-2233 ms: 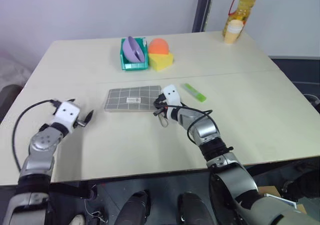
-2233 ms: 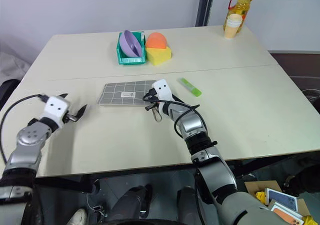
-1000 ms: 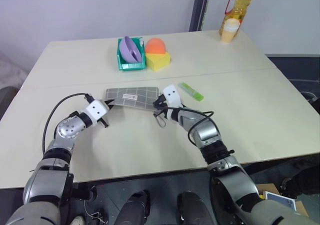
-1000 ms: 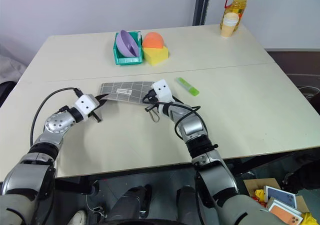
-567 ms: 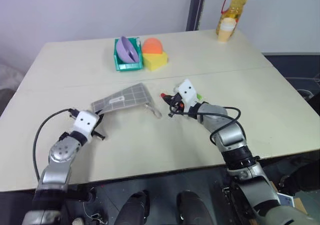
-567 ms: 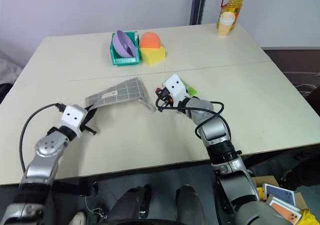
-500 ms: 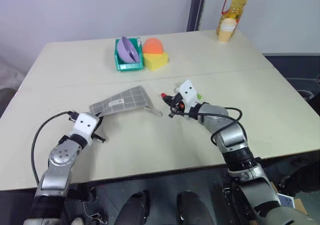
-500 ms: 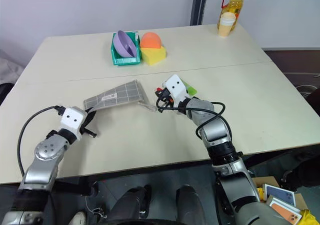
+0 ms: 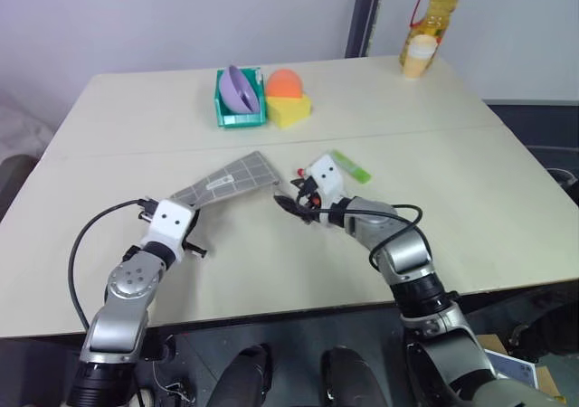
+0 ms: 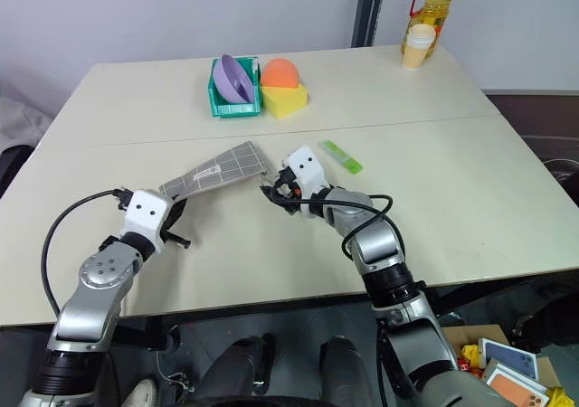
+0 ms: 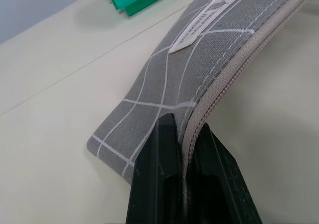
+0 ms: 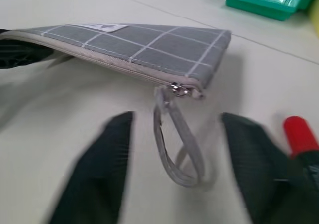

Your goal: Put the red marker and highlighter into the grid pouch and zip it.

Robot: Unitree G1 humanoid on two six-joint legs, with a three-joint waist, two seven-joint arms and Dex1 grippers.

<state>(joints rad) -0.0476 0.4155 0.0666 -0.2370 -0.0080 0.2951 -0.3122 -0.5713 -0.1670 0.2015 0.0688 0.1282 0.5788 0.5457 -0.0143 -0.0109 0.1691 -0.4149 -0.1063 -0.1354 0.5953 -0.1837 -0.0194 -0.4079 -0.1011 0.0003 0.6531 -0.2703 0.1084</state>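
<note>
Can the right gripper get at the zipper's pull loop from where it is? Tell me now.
Probably yes. The right gripper stands open with the pull loop hanging between its fingers, nothing in between; the left gripper pinches the grid pouch at its left end.

Grid pouch [image 9: 233,177] tilted, zipped; red marker [image 12: 299,133] beside cord loop; highlighter [image 9: 350,166] flat on table.
</note>
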